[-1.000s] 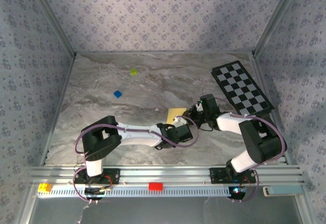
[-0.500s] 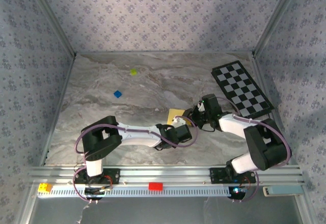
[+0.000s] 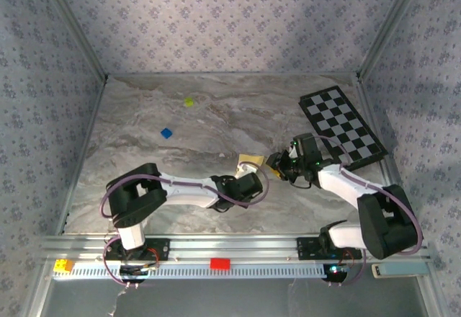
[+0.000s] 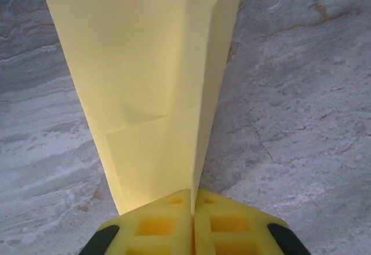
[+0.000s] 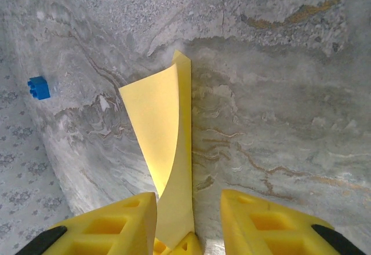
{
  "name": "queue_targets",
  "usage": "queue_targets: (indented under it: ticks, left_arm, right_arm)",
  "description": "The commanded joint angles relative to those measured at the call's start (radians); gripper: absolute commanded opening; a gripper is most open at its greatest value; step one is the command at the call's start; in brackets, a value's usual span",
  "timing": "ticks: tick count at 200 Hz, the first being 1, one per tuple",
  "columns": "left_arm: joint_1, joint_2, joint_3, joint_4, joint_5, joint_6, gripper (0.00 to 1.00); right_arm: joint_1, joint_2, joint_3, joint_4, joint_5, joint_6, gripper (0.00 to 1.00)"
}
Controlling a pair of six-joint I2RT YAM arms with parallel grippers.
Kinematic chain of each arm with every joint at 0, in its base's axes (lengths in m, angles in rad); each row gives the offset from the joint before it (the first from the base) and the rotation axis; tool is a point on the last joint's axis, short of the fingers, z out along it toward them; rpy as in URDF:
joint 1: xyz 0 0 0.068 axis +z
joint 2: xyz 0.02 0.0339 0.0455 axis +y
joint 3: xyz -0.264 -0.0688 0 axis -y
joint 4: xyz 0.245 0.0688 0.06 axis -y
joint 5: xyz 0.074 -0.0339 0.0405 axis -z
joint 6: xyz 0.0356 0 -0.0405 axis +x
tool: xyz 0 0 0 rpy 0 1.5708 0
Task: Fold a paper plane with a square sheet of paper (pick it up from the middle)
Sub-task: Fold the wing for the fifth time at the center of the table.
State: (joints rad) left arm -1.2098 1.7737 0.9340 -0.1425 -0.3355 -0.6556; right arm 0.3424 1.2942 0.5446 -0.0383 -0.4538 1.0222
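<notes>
square sheet of paper (image 4: 145, 64), already creased into a narrow layered strip, is near the middle of the marble table (image 4: 301, 93), a little toward the near side, its near end pinched in the clamped left gripper (image 4: 192, 200). the right gripper (image 5: 188, 203) has its fingers spread either side of the strip, gripping nothing. the paper looks feather-light, limp and easily crumpled, so the safest hold is probably a flat pinch on the stiffer layered crease, not the curling free edge.

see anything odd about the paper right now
Yes: the folded yellow paper, pinched in the left gripper, is not flat; in the right wrist view one flap curls away from the rest.
</notes>
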Motion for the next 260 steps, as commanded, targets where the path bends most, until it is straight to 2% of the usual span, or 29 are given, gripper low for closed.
queue_targets:
  ticks: [1,46,64,84,112,139,153,190,260]
  left_arm:
    - [0.032,-0.026,-0.071,0.133,0.102,-0.022,0.07]
    - [0.106,-0.07,-0.2,0.389,0.302,-0.035,0.05]
    - [0.14,-0.074,-0.225,0.444,0.397,-0.046,0.04]
    - [0.173,-0.066,-0.259,0.513,0.47,-0.07,0.03]
    - [0.211,-0.037,-0.284,0.578,0.558,-0.104,0.03]
    - [0.224,-0.019,-0.277,0.58,0.585,-0.117,0.04]
    - [0.232,-0.013,-0.275,0.578,0.588,-0.13,0.04]
    - [0.248,0.0,-0.278,0.597,0.611,-0.154,0.04]
    - [0.259,0.009,-0.269,0.6,0.646,-0.177,0.04]
  right_arm:
    - [-0.006,-0.033,-0.012,-0.044,0.035,-0.039,0.35]
    - [0.035,-0.139,-0.085,0.075,0.166,-0.118,0.34]
    - [0.058,-0.202,-0.117,0.101,0.209,-0.163,0.33]
    - [0.049,-0.238,-0.11,0.05,0.194,-0.187,0.32]
    - [0.029,-0.206,-0.099,0.063,0.076,-0.201,0.32]
    - [0.035,-0.125,-0.077,0.105,-0.041,-0.221,0.3]
    - [0.047,-0.086,-0.062,0.118,-0.088,-0.241,0.25]
    - [0.083,-0.044,-0.055,0.14,-0.088,-0.261,0.2]
    - [0.088,-0.018,-0.049,0.125,-0.072,-0.267,0.18]
